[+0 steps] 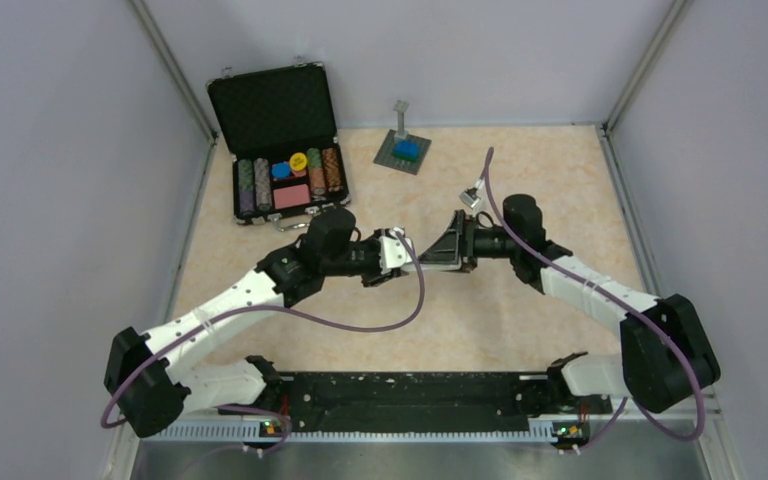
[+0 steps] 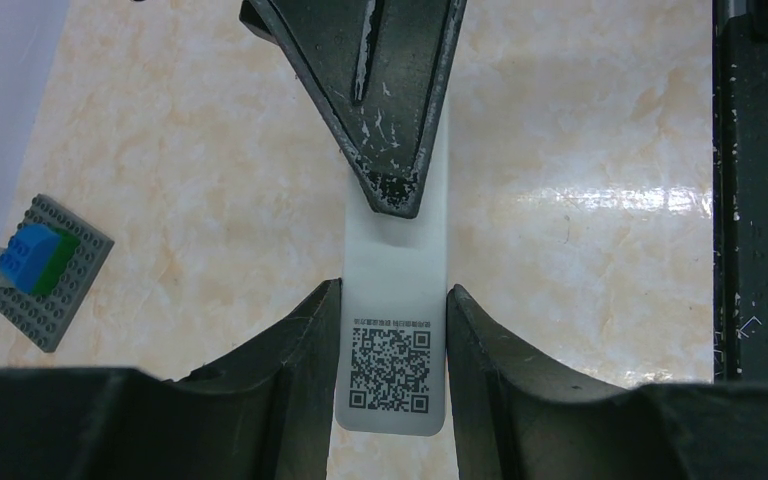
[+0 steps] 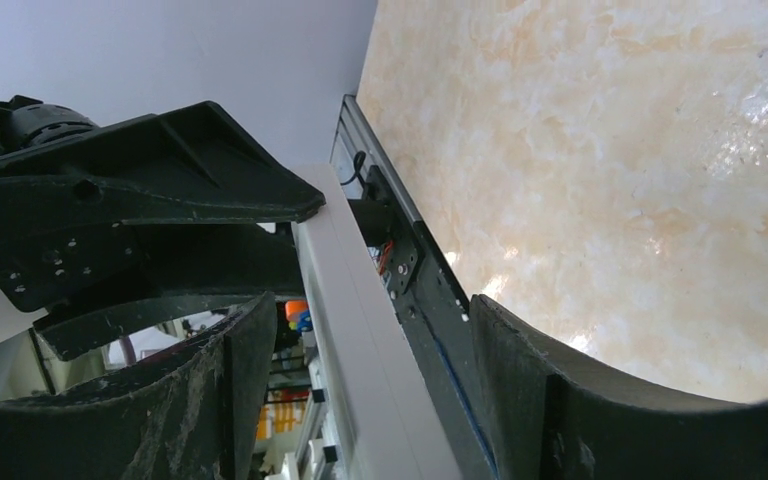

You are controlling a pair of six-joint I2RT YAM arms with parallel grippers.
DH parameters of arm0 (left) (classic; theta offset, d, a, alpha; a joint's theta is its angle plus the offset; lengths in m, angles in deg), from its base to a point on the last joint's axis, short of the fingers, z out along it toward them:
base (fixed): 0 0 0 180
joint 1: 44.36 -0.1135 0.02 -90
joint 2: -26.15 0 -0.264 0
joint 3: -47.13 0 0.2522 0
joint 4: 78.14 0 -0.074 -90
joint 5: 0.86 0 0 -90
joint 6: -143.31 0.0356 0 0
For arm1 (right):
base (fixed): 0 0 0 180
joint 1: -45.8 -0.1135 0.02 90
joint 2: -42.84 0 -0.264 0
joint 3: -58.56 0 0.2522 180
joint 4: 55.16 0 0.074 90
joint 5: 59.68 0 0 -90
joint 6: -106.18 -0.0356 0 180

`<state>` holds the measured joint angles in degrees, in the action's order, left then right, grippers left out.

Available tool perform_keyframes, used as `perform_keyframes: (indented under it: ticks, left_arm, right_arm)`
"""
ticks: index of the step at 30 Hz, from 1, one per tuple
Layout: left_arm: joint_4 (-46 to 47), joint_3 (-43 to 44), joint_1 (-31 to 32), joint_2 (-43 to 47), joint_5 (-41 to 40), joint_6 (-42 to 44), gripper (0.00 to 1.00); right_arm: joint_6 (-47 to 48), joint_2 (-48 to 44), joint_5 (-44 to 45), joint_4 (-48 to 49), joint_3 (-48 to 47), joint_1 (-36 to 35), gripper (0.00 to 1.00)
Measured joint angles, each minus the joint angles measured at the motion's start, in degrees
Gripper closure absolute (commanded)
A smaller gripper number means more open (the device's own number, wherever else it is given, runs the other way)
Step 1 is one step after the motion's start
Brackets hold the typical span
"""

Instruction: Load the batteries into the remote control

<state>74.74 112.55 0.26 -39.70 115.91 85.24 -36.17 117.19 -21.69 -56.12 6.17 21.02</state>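
The remote control (image 2: 395, 265) is a slim white bar, plain back up with a QR code sticker near its end. My left gripper (image 2: 395, 292) is shut on its two long edges. One dark finger (image 2: 390, 120) of my right gripper lies over the bar's far part. In the right wrist view the remote (image 3: 360, 340) runs edge-on between the fingers of my right gripper (image 3: 372, 302), which is open with a gap on each side. In the top view the left gripper (image 1: 398, 250) and right gripper (image 1: 444, 250) meet tip to tip above mid-table. The batteries are out of view.
An open black case of poker chips (image 1: 280, 150) stands at the back left. A grey studded plate with a blue brick (image 1: 403, 150) sits at the back centre, also at the left of the wrist view (image 2: 40, 265). A black rail (image 1: 400, 400) runs along the near edge.
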Motion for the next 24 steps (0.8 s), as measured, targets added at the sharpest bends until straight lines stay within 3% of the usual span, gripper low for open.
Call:
perform_keyframes:
  ticks: [6, 17, 24]
  left_arm:
    - [-0.4, 0.0, 0.0, 0.1, 0.0, 0.7, 1.00]
    - [-1.4, 0.0, 0.0, 0.1, 1.0, 1.0, 1.00]
    - [-1.2, 0.0, 0.0, 0.1, 1.5, 1.0, 1.00]
  right_arm:
    - [-0.7, -0.5, -1.1, 1.2, 0.0, 0.7, 0.31]
    - [-1.3, -0.5, -3.1, 2.4, 0.4, 1.3, 0.58]
    - [-1.8, -0.3, -3.5, 2.7, 0.4, 1.3, 0.65]
